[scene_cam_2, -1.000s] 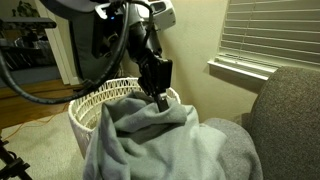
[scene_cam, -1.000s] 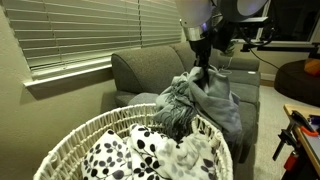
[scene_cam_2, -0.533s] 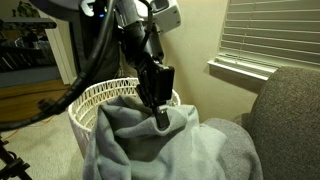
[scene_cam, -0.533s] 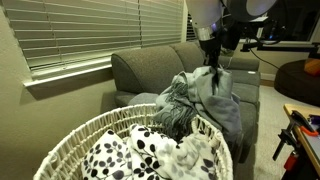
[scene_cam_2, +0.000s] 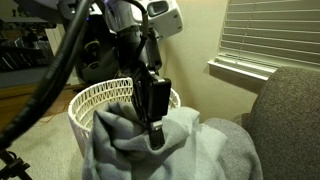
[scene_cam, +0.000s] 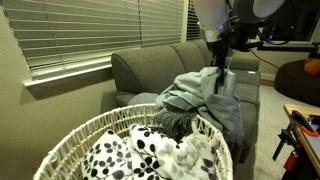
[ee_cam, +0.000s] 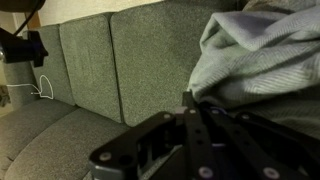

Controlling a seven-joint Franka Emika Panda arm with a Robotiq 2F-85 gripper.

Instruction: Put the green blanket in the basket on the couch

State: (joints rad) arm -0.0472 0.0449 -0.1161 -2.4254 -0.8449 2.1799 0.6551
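Note:
The pale grey-green blanket point(scene_cam: 200, 100) hangs bunched from my gripper point(scene_cam: 216, 73), which is shut on its top fold above the grey couch point(scene_cam: 140, 68). Its lower part lies rumpled on the seat, close behind the basket's far rim. In an exterior view the gripper point(scene_cam_2: 155, 137) pinches the blanket point(scene_cam_2: 150, 155) in front of the white wicker basket point(scene_cam_2: 92, 100). The wrist view shows the shut gripper point(ee_cam: 190, 103) beside blanket folds point(ee_cam: 270, 50), with couch back cushions point(ee_cam: 100, 60) behind. The basket rim point(scene_cam: 75, 135) fills the foreground.
A white cloth with black spots point(scene_cam: 130, 155) lies inside the basket. Window blinds point(scene_cam: 90, 30) hang behind the couch. The couch's padded arm point(scene_cam_2: 290, 120) rises at the right. A dark stand point(scene_cam: 295, 140) is at the right edge.
My gripper has moved a little down and sideways along the couch, carrying the blanket's top fold with it. The basket has stayed in place.

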